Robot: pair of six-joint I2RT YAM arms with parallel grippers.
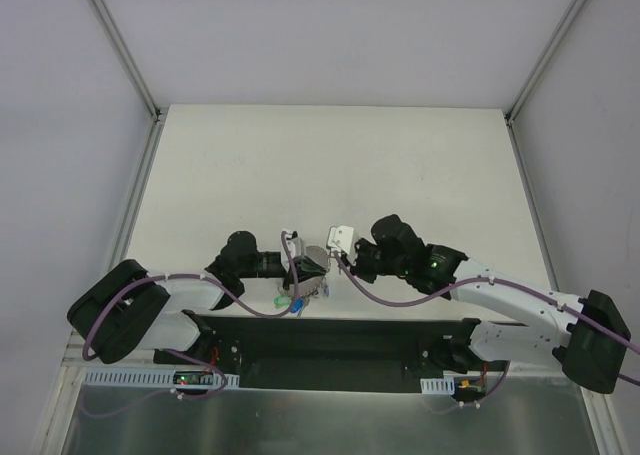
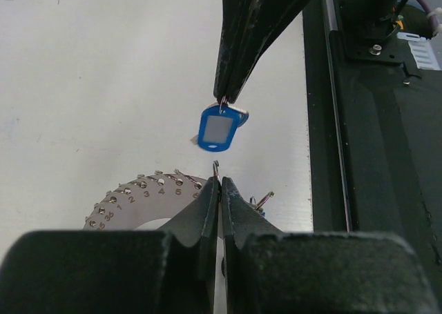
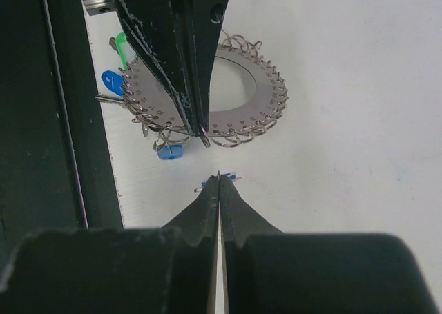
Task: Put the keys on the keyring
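The keyring [image 3: 268,96] is a flat silvery disc with an open centre and small wire loops round its edge; it also shows in the left wrist view [image 2: 138,195]. My left gripper [image 2: 219,179] is shut on one wire loop at the keyring's edge. My right gripper [image 3: 218,178] is shut on the small ring of a key with a blue tag [image 2: 217,129], which hangs from its tips. The two grippers [image 1: 334,263] face each other tip to tip with a short gap between them. Other keys with blue [image 3: 170,150] and green [image 3: 121,41] tags hang on the keyring's loops.
The white table [image 1: 330,165] runs back between two grey walls. The black base rail [image 1: 330,340] of the arms lies nearer than the grippers, at the near edge. A small white block [image 1: 342,237] sits on my right wrist.
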